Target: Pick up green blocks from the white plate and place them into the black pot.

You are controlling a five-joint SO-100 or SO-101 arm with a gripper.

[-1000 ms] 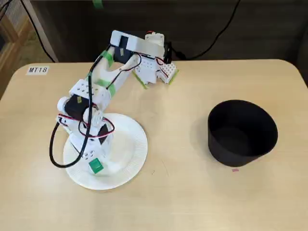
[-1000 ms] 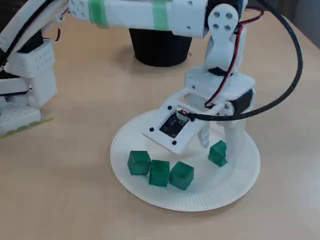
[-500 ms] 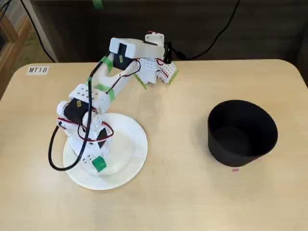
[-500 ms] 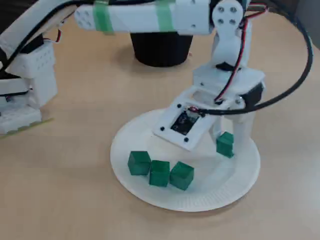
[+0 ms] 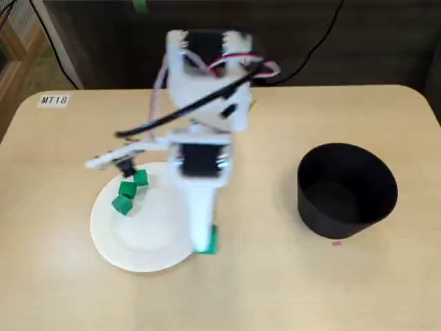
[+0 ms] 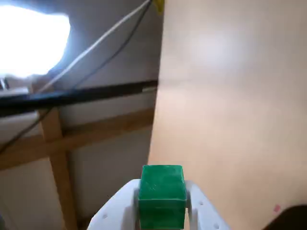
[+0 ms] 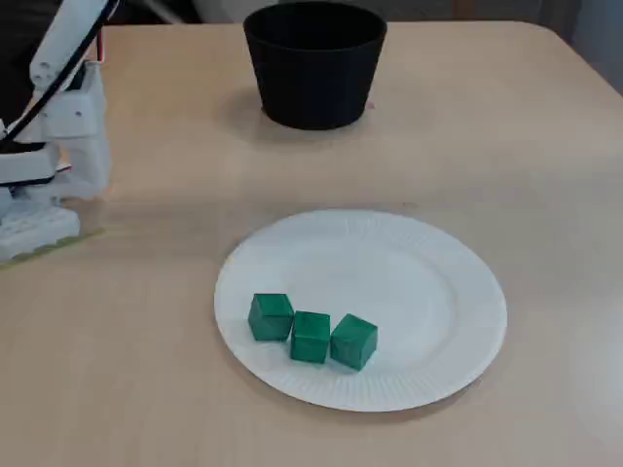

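My gripper (image 5: 204,243) is shut on a green block (image 5: 211,240), raised above the table just right of the white plate (image 5: 145,241). In the wrist view the green block (image 6: 162,191) sits between the two white fingers (image 6: 199,208) of the gripper (image 6: 162,203). Three more green blocks (image 7: 311,337) lie in a row on the near left part of the plate (image 7: 409,282); in the top-down fixed view those blocks (image 5: 127,189) are at the plate's upper left. The black pot (image 5: 346,189) stands upright far to the right, and its inside looks dark. The gripper is out of the low fixed view.
The arm's white base (image 7: 58,126) stands at the left of the low fixed view, with the pot (image 7: 313,63) at the back. A black cable (image 5: 172,114) loops off the raised arm. The table edge and a wooden frame (image 6: 57,153) show in the wrist view.
The gripper has lifted one green block off the plate and swung up and to the right, out of the low fixed view. Three blocks stay on the plate.
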